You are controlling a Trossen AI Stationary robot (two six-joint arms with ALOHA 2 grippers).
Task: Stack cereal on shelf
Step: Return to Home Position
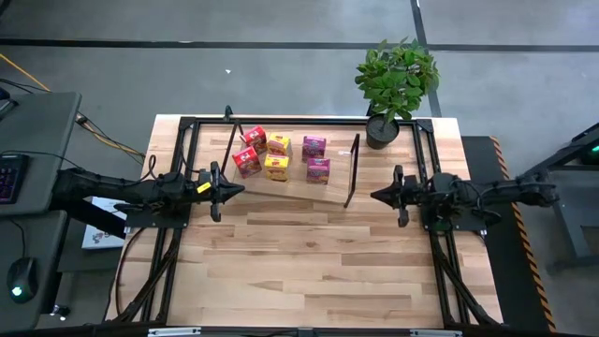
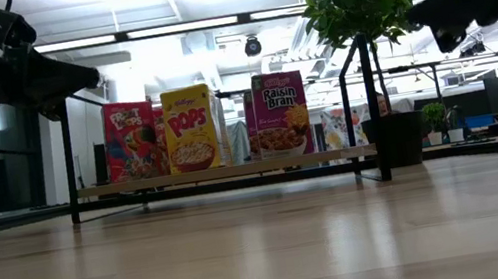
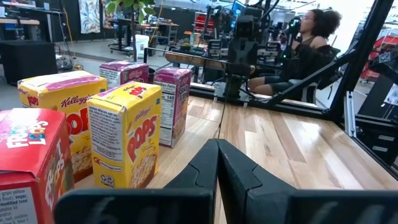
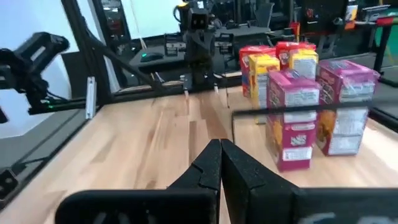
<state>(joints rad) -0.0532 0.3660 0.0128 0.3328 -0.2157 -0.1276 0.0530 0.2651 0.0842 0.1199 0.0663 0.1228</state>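
Six small cereal boxes stand upright in two rows on the shelf's wooden board (image 1: pixel 298 185) at the table's far middle: two red (image 1: pixel 249 161), two yellow (image 1: pixel 277 168), two magenta (image 1: pixel 317 169). They also show in the low view (image 2: pixel 192 129). My left gripper (image 1: pixel 240 190) is shut and empty, left of the shelf, above the table. My right gripper (image 1: pixel 373 196) is shut and empty, right of the shelf. In the left wrist view the yellow box (image 3: pixel 124 134) stands close by; in the right wrist view the magenta box (image 4: pixel 292 118) does.
A potted plant (image 1: pixel 393 84) stands at the table's far right corner, just behind the shelf's right wire frame (image 1: pixel 352 173). Black frame rails (image 1: pixel 440 253) run along both table sides. The near half of the tabletop (image 1: pixel 299 271) is bare wood. A person sits beyond the table (image 3: pixel 308 43).
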